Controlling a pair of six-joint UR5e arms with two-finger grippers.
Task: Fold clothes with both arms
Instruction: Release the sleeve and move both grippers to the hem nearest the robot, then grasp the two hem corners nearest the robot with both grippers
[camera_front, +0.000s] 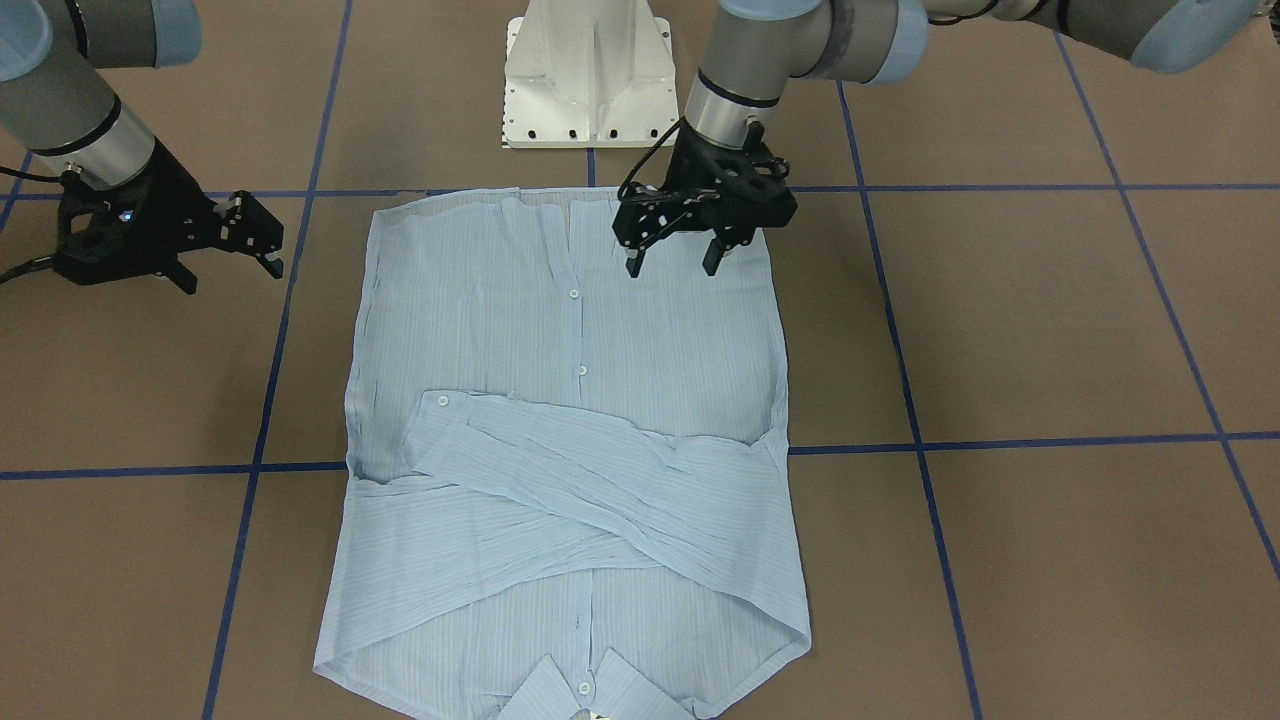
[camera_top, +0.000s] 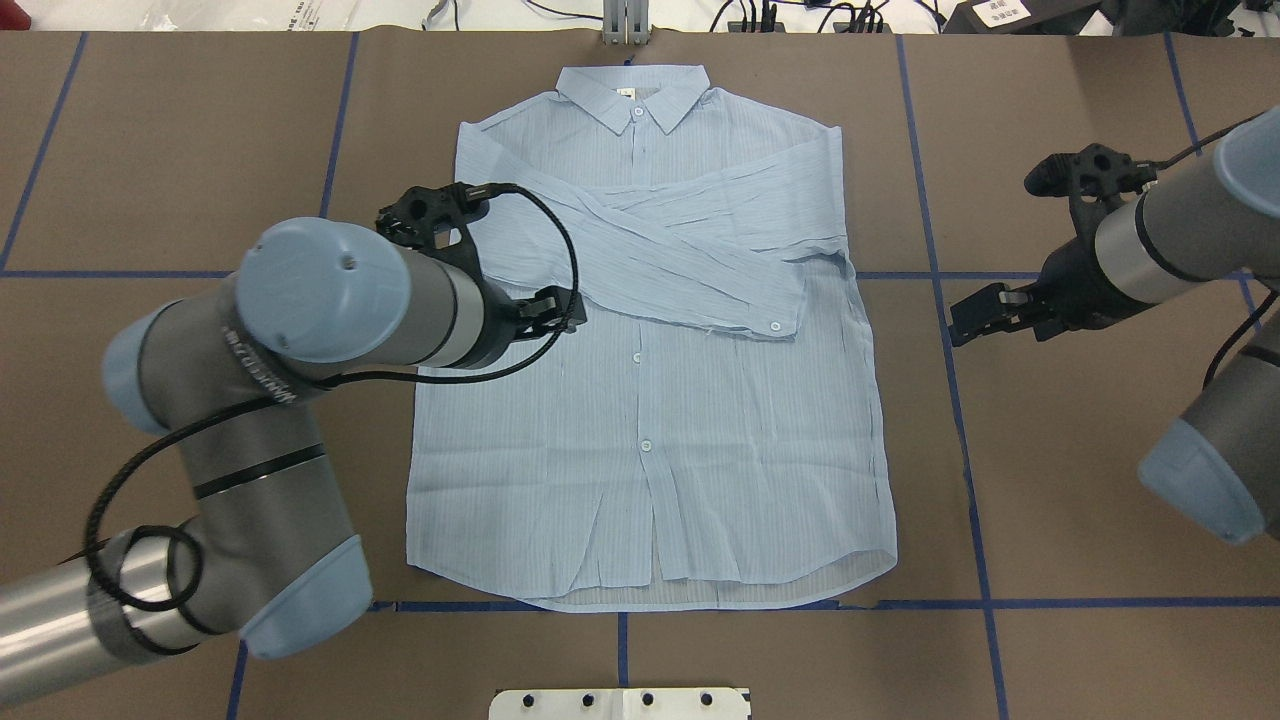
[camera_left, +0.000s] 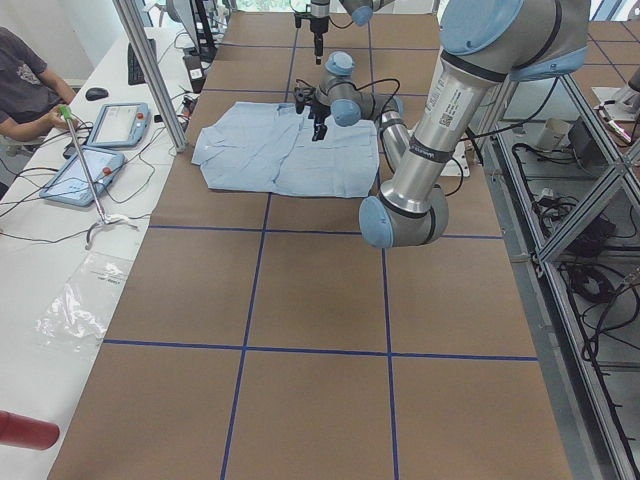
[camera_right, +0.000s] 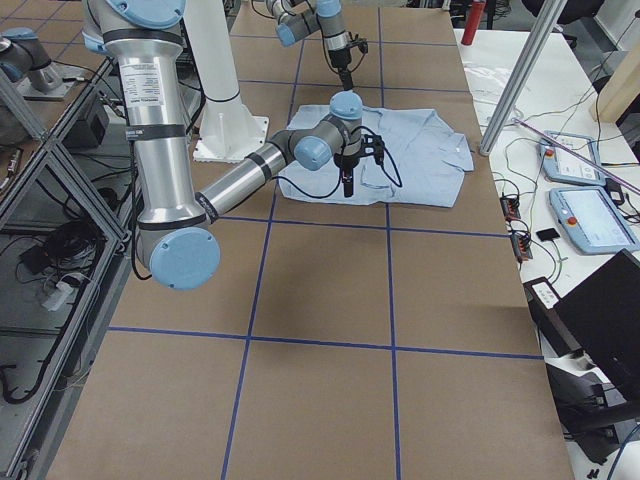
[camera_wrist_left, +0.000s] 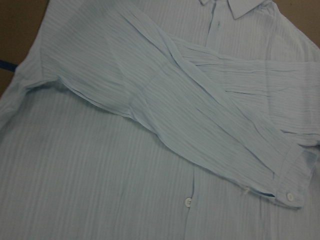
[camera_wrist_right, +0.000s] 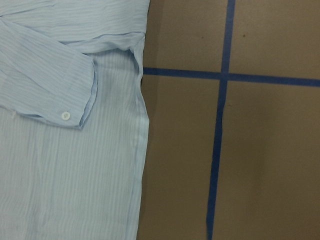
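Now, shirt (camera_top: 650, 440): flat on table (camera_top: 150, 150), buttons up, sleeves (camera_top: 690, 250) crossed over chest; sleeve fold looks done.
My left jaws: open, empty, above shirt, my-left side, likely lining up next fold.
My right jaws: open, empty, beside shirt, off cloth.

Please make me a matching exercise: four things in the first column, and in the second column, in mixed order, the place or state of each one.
1 left claw
2 right claw
3 collar
4 sleeves

A crossed over the front of the shirt
B over bare table, beside the shirt
C at the shirt's end far from the base
D open, over the shirt

Pairs: 1-D, 2-B, 3-C, 4-A
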